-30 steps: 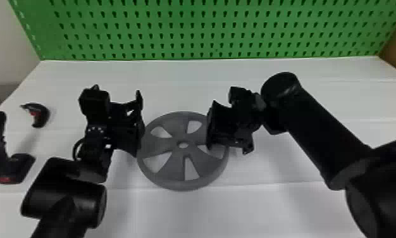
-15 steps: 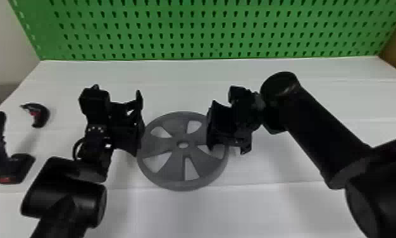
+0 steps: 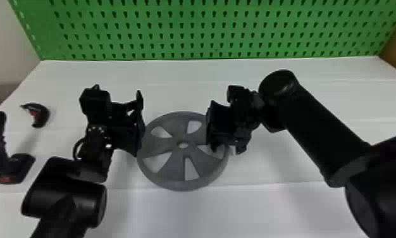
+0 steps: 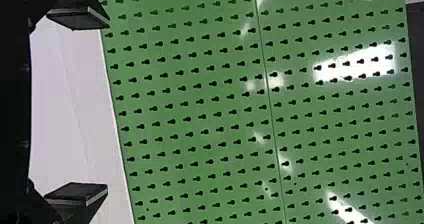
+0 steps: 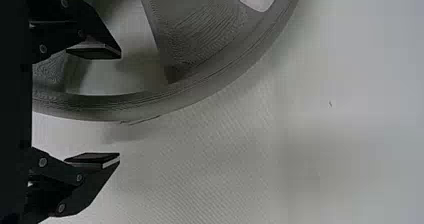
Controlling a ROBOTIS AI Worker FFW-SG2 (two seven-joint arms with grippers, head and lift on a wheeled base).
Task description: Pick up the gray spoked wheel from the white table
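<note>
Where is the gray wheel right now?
In the head view, the gray wheel lies on the white table between the left arm and right arm; in the right wrist view, its rim is by the right claw.

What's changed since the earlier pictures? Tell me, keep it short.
Hardly anything: the right gripper may have eased very slightly toward the robot's left, too little to be sure. Nothing was gripped or released. The left gripper, the wheel and the table stayed as they were.
</note>
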